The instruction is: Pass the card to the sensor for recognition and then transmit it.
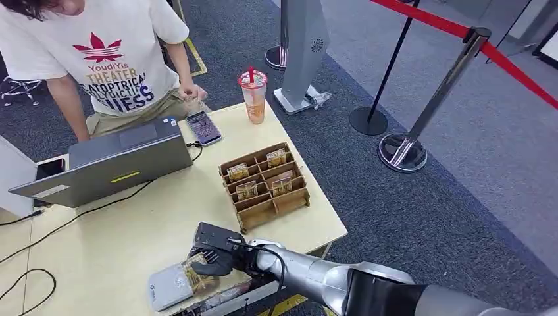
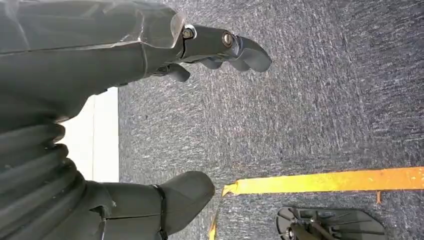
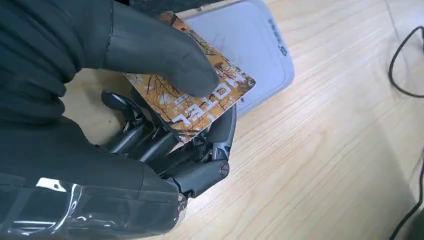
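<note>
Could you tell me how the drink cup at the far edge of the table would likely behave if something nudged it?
The drink cup is tall and narrow, so it would probably tip rather than slide. It looks filled with orange liquid, which likely makes it heavy for its size. It stands near the table edge, so a push could send it off.

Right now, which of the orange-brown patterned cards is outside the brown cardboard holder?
The orange-brown patterned card pinched by the right hand above the grey flat sensor; the others stand in the brown cardboard holder.
</note>
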Available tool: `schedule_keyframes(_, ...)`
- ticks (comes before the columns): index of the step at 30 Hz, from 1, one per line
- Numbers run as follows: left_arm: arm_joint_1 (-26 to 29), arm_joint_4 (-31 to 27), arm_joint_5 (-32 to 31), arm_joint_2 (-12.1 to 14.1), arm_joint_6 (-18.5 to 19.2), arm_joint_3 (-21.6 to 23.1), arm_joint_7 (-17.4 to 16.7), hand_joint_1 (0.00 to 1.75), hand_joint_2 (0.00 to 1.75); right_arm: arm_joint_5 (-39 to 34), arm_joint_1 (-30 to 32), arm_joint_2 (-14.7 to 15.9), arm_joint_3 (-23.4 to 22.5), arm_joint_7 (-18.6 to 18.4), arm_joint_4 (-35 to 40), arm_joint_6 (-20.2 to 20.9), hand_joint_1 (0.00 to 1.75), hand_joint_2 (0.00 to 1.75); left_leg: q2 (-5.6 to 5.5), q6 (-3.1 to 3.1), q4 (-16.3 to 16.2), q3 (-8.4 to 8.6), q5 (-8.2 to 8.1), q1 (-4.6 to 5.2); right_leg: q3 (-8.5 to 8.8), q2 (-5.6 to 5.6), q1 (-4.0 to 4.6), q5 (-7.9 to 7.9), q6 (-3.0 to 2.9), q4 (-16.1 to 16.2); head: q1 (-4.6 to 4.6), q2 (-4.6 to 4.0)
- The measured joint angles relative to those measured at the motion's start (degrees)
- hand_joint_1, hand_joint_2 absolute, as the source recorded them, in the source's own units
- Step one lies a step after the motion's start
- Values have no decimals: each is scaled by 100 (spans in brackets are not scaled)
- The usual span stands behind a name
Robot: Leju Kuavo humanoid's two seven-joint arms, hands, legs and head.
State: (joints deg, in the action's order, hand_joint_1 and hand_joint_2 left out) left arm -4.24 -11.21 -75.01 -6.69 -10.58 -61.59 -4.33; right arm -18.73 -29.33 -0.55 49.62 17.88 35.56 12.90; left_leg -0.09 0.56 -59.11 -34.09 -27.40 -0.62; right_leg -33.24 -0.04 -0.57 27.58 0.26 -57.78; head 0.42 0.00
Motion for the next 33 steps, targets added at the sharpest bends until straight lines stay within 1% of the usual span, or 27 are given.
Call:
schedule_keyframes(6,-23,0,-24,0,37,22,-4,0,175,4,-5,2,-28,17,-92,-59,175,175,1,0,0,3,0,0,1,1,0,0,0,0,-2,0)
schedule_keyframes(13,-47,0,-79,2,63,42,-20,0,175,33,-45,2,-42,-48,-299,-96,175,175,2,0,0,22,-1,0,20,2,0,0,0,1,0,0)
schedule_keyframes(17,-73,0,-87,2,66,55,-20,0,175,15,-66,2,-85,15,-393,-109,175,175,3,-2,0,36,-2,0,36,0,0,0,1,3,-2,0)
schedule_keyframes(21,-75,0,-101,2,83,66,-22,0,175,-91,-66,46,-223,122,-404,-201,175,175,2,-3,0,36,1,1,39,0,0,-5,6,3,-2,0)
schedule_keyframes(26,-80,0,-96,4,83,70,-26,0,175,-216,-104,151,-503,227,-284,-299,175,175,2,-3,-3,35,2,2,39,0,-1,-7,7,3,-2,0)
schedule_keyframes(29,-81,0,-74,4,83,70,-20,0,175,-282,-137,210,-691,315,-83,-310,175,175,2,-3,-4,34,2,2,38,0,-1,-7,7,3,-2,0)
schedule_keyframes(33,-81,0,-57,4,81,70,-7,0,175,-310,-156,278,-975,323,344,-343,175,175,2,-3,-4,33,1,0,36,1,-1,-6,7,3,0,0)
